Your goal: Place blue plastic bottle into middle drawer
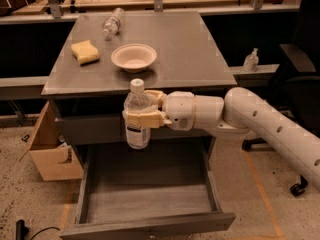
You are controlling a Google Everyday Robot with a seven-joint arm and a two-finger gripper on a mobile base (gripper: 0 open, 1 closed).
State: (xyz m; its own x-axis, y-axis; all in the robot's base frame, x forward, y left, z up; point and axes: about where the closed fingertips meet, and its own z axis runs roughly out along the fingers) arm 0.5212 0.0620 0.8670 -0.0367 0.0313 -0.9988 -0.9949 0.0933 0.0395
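The blue plastic bottle [137,115] is a clear water bottle with a white cap and a white label. It hangs upright in front of the cabinet, above the back of the open middle drawer [150,204]. My gripper [142,113] is shut on the bottle around its middle, with tan fingers [146,119] wrapped on it. My white arm reaches in from the right. The drawer is pulled out wide and its bare board floor shows.
On the cabinet top [190,49] lie a yellow sponge [85,52], a white bowl [133,57] and a small clear bottle on its side [112,23]. A cardboard box [52,154] stands left of the cabinet. An office chair [300,89] is at the right.
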